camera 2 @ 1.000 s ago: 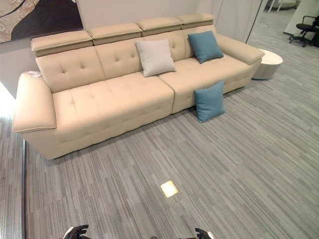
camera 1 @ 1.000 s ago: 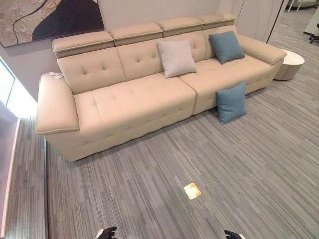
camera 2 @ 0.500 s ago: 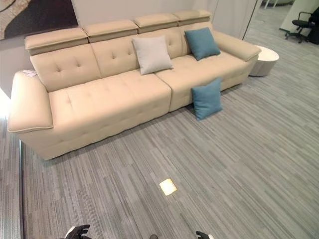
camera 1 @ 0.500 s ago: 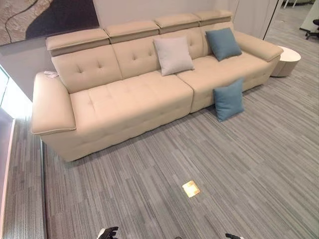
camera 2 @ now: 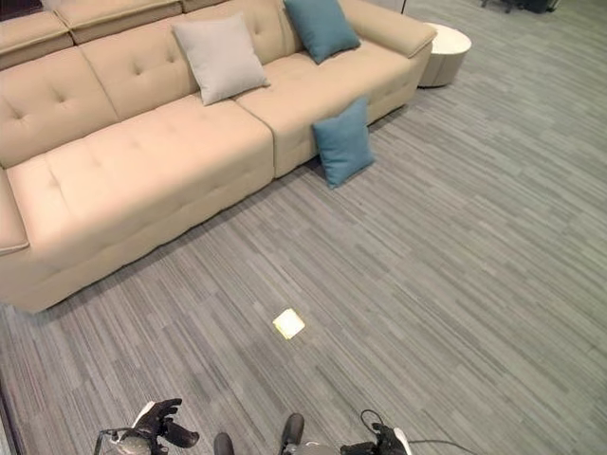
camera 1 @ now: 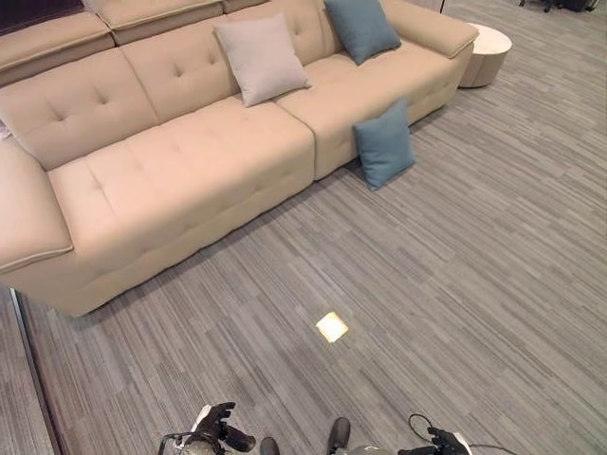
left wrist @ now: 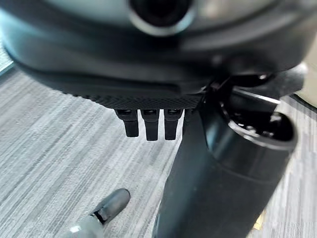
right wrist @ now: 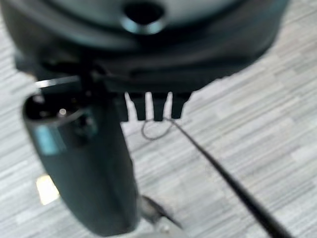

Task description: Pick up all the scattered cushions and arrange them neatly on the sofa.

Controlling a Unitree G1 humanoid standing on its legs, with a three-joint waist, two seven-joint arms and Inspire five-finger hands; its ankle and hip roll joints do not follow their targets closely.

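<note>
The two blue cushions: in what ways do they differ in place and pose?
One blue cushion stands on the floor, leaning against the front of the sofa; the other blue cushion rests on the sofa's seat, propped against its backrest. The floor cushion is nearer to the camera; the seat cushion lies farther back, near the sofa's right armrest. Both are square, of the same blue, and stand tilted on an edge.

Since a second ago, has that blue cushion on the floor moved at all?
No. The blue cushion on the floor still leans against the sofa front, just right of the seat seam. The camera has moved, not the cushion.
</note>
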